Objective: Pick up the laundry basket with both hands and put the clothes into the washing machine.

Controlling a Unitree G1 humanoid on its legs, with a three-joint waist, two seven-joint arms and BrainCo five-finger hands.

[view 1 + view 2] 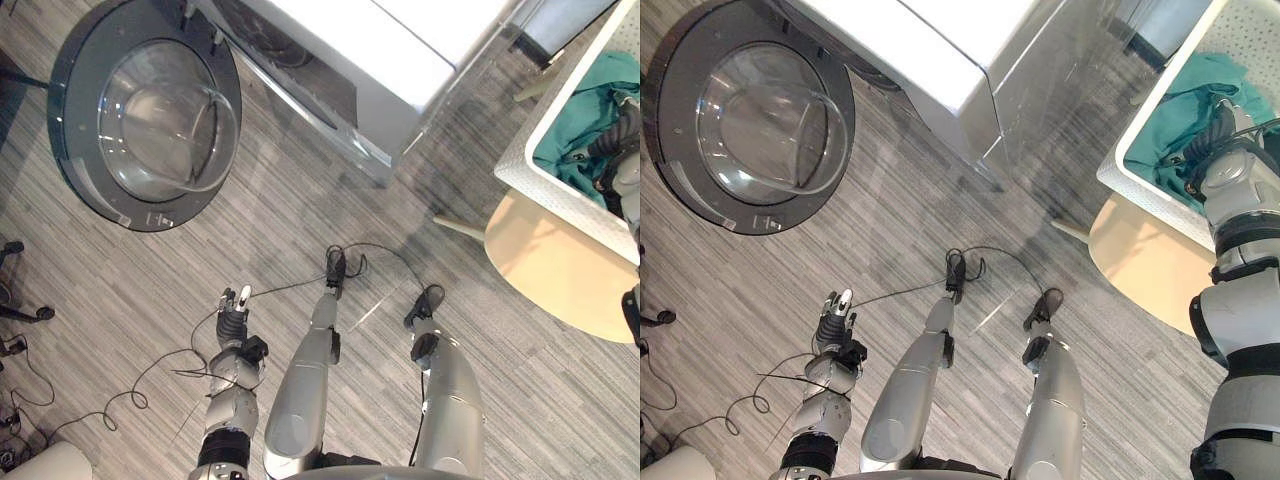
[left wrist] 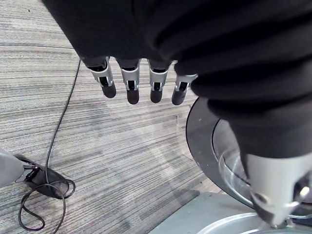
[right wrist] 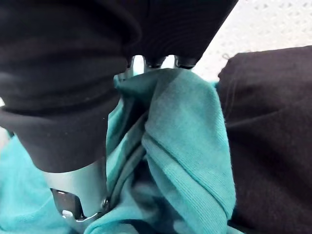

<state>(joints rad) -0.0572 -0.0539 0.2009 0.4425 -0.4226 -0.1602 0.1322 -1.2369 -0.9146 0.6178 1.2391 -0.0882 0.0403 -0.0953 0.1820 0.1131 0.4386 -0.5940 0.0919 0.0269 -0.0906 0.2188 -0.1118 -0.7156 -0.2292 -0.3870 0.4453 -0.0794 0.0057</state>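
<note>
You look down on streaked grey floor [image 1: 150,290]. At right, round pale wooden table [image 1: 560,275] on light splayed legs. Black wheeled base [image 1: 40,313] at left edge. Even light, soft sheen on floor.

Right robot hand [image 1: 1218,135] half under teal cloth [image 1: 1195,85]
</note>
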